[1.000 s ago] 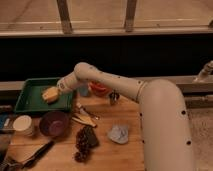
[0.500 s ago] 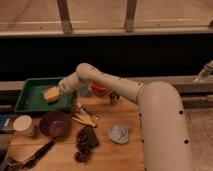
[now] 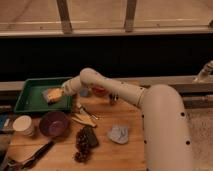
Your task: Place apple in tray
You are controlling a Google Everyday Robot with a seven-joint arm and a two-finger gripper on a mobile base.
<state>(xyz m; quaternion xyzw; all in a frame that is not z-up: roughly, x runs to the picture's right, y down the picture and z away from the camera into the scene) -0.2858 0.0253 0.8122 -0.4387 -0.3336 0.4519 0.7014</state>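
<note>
Nearest on the wooden counter (image 3: 127, 155), a dark grape bunch (image 3: 81, 145) is lying beside a crumpled grey cloth (image 3: 119, 134), with 1 purple bowl (image 3: 54, 123) and 1 white cup (image 3: 23, 125) to the left. Farther back, the green tray (image 3: 30, 92) is lying with its long axis running left to right. The gripper (image 3: 56, 94) is reaching over its right half, its jaws holding the apple (image 3: 52, 95) there; being round, the fruit is showing no clear pointing direction.
</note>
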